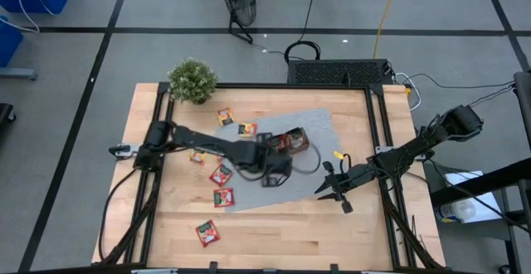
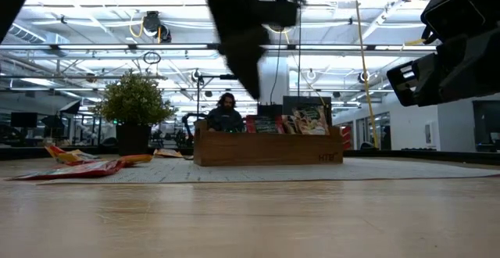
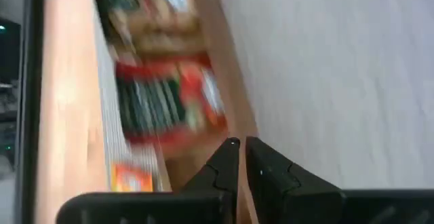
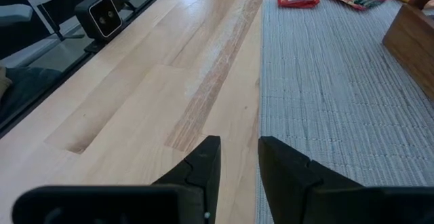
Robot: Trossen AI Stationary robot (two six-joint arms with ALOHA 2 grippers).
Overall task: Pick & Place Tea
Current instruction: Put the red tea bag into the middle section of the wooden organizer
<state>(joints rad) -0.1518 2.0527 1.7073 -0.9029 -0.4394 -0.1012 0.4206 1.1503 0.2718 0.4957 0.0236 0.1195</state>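
Note:
A brown wooden tray (image 1: 292,139) stands on a grey mat (image 1: 319,123) near the table's middle, with tea sachets (image 3: 166,102) standing in its compartments. Several more red tea sachets lie flat to its left, two (image 1: 225,116) toward the far edge and others (image 1: 222,197) toward the near edge. My left gripper (image 1: 280,159) hangs above the tray's near-left side. Its fingers (image 3: 230,157) are shut to a slit with nothing between them. My right gripper (image 1: 332,187) waits open, low over the mat's near right edge (image 4: 261,115), touching nothing.
A small green potted plant (image 1: 192,80) stands at the table's far left corner. A yellow tag is on my right gripper, right of the tray. Bare wood runs along the near edge (image 1: 332,241). In the low view, a person (image 2: 226,113) sits in the room beyond the tray (image 2: 266,148).

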